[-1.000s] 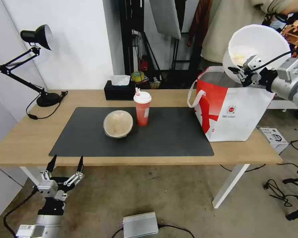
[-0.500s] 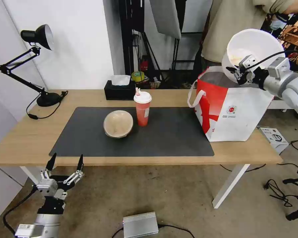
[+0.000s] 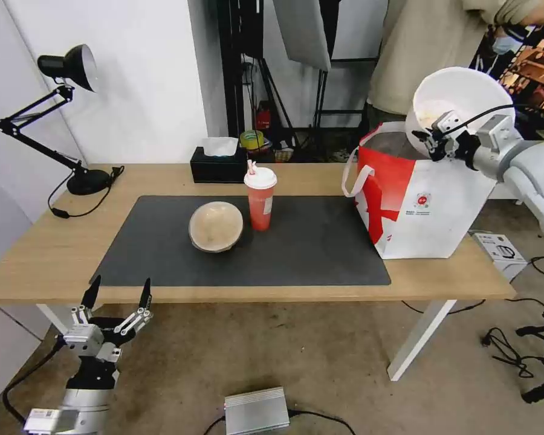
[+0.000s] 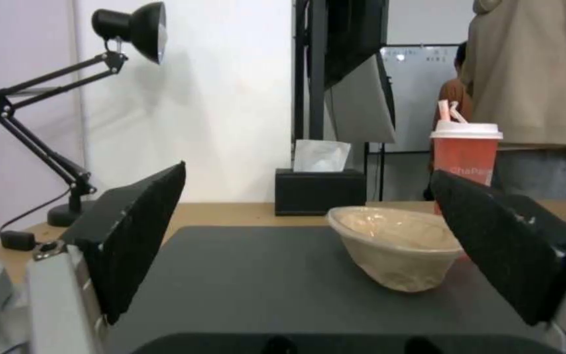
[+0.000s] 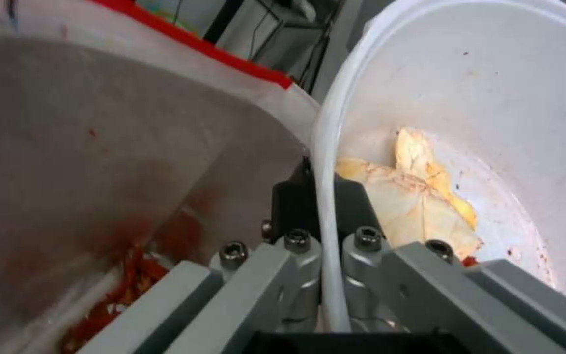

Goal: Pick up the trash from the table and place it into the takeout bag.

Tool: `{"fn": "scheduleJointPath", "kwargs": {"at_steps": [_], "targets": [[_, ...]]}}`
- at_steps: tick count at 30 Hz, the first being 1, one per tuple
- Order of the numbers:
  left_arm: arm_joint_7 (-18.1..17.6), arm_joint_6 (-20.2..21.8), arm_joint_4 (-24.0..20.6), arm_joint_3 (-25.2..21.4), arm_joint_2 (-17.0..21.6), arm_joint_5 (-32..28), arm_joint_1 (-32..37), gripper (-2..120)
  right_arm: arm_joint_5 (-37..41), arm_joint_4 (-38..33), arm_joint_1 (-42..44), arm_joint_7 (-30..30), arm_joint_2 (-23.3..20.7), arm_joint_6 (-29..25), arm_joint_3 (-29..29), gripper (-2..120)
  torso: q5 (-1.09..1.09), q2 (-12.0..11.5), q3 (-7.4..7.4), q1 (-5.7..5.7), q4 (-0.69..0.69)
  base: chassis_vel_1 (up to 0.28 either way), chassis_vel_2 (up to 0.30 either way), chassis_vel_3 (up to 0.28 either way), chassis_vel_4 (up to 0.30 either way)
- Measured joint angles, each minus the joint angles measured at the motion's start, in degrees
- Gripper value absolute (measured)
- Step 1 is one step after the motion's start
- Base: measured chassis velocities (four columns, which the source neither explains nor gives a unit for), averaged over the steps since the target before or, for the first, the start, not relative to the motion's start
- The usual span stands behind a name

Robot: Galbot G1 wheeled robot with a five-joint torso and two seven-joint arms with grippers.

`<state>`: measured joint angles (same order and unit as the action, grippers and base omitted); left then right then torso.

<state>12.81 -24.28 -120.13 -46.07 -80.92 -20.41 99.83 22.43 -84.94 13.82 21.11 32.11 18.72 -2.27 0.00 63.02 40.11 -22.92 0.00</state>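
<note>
My right gripper is shut on the rim of the large white bowl and holds it tilted just above the open top of the takeout bag at the table's right end. In the right wrist view the fingers pinch the bowl's rim, pale food scraps lie inside the bowl, and the bag's lining is beside it. The red cup and the tan open bowl stand on the dark mat. My left gripper hangs open in front of the table's front edge.
A black tissue box and a black desk lamp stand at the back left of the table. A person stands behind the bag. A grey box and cables lie on the floor.
My right gripper has lowered the bowl toward the bag's opening. The left arm has risen slightly.
</note>
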Motion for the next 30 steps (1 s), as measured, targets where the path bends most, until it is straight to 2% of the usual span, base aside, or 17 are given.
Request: {"fn": "scheduleJointPath", "kwargs": {"at_steps": [17, 30], "targets": [[0.0, 0.1, 0.2, 0.0, 0.0, -0.1, -0.1, 100, -2.2, 3.6, -0.1, -0.3, 3.3, -0.8, -0.4, 0, 0.00, 0.0, 0.00, 0.00, 0.01, 0.000, 0.000, 0.000, 0.000], [0.2, -0.1, 1.2, 0.5, -0.6, 0.2, -0.2, 100, -2.2, 3.1, -0.4, -0.4, 2.9, -0.8, -0.5, 0, 0.00, 0.0, 0.00, 0.00, 0.00, 0.000, 0.000, 0.000, 0.000]]}}
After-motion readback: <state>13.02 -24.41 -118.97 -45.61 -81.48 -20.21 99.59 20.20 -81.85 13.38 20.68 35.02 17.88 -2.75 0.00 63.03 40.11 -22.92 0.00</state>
